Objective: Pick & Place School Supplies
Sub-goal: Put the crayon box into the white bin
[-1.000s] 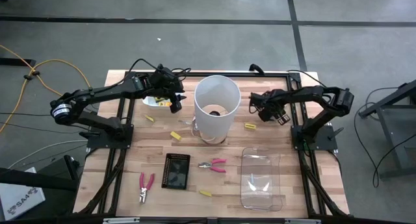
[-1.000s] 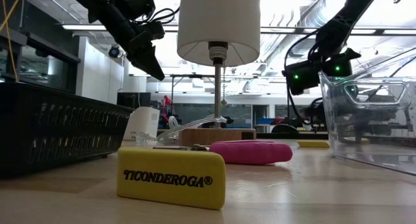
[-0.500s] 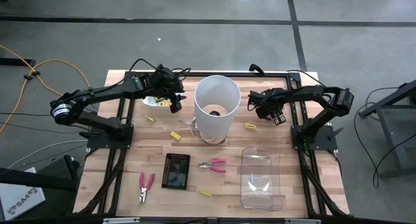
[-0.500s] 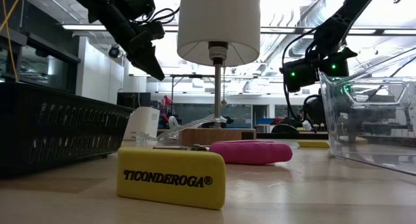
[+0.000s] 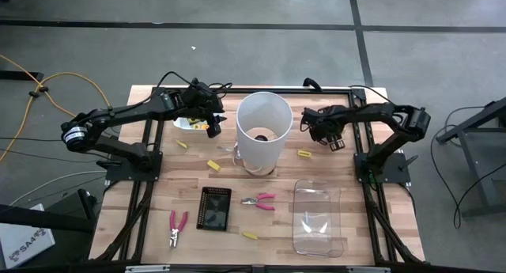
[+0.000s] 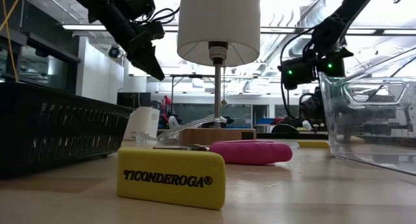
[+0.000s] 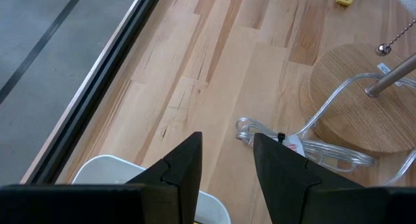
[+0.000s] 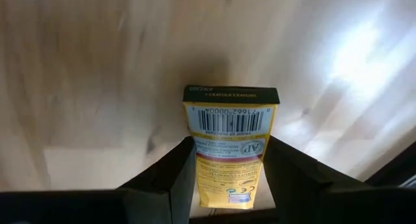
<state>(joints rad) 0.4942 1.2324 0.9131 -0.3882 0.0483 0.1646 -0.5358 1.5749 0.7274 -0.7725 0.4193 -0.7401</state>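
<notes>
The wooden worktop (image 5: 158, 194) carries, from largest to smallest, a white-shaded lamp (image 5: 263, 130) at the centre, a clear plastic bin (image 5: 319, 219) at the near right, a black mesh tray (image 5: 214, 207) near centre, a white dish (image 5: 186, 123) at the far left, two pink-handled pliers (image 5: 177, 226) (image 5: 261, 200), and several yellow erasers.

We see the left pincer (image 5: 212, 121) hanging above the white dish, its fingers (image 7: 185, 164) parted and empty in the left wrist view. The right pincer (image 5: 319, 130) hovers a short way right of the lamp. In the right wrist view its fingers (image 8: 174, 178) are closed on either side of a yellow crayon box (image 8: 229, 143), low at the worktop.

We judge the task to be at an early stage. The bin looks empty from above. Yellow erasers (image 5: 304, 153) lie loose at the left (image 5: 182, 144), left of the lamp base (image 5: 213, 164), right of the lamp, and near the front edge (image 5: 250, 235), the last one large in the low view (image 6: 171, 176). Both pliers lie untouched. What the white dish holds we cannot make out. The held box is the only item in transit; nearly everything remains to be placed.
</notes>
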